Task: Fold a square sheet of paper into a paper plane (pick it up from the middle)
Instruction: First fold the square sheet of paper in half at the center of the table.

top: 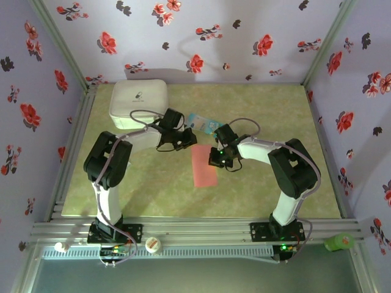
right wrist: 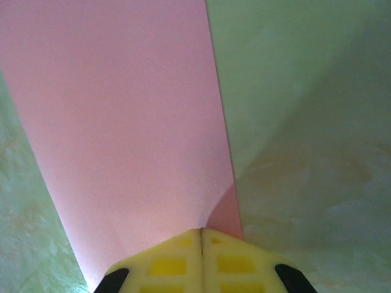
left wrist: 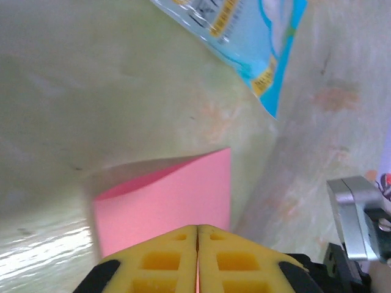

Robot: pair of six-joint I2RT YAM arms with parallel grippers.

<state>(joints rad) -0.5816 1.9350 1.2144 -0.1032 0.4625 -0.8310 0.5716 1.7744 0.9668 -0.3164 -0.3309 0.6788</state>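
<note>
Storage sits furthest left: the white case stands in the far corner of the table, well apart from the work, which I judge keeps the middle free for folding. Next along, the left gripper reaches over the far left corner of the square sheet of paper. The sheet lies near the table's centre, doubled into a long narrow rectangle with its long sides running away from the arm bases. In the left wrist view this gripper has its yellow fingertips pressed together with no real gap, and the pink sheet runs right up beneath them. The sheet's left edge bows slightly off the surface and casts a shadow. Just beyond, the light-blue packet lies near the sheet's far end but apart from it, and seems to play no part. Further right, the right gripper meets the sheet's right long edge, so the two grippers bracket the far end. I judge this placing suits pinning the doubled layers while a crease is set. Seen from the right wrist, that gripper is also closed tight, its fingertips on the sheet, where a small curved shadow shows. Whether either gripper nips a layer or merely presses down on it, I cannot tell.
</note>
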